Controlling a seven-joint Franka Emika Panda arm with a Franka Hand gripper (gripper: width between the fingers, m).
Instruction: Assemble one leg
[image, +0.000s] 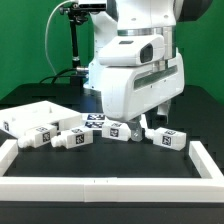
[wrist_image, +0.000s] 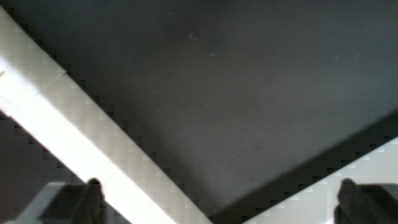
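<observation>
Big white arm fills the middle of the exterior view, hanging low over the dark desk. A white rail frames the desk along the near edge and up both sides. Far on the exterior view's left there's the square white panel, lying flat.

Then a loose row of tagged white pegs lies across the desk. The leg I'd call closest lies on its side just to the exterior view's left of the pincer, near it but not between the fingers. Another leg lies just on the other side, and two more legs are further left, toward the panel.

In the wrist view the pincer is spread wide, fingertips well apart, with only bare desk and a white strip under it. So it's released and gripping nothing.
</observation>
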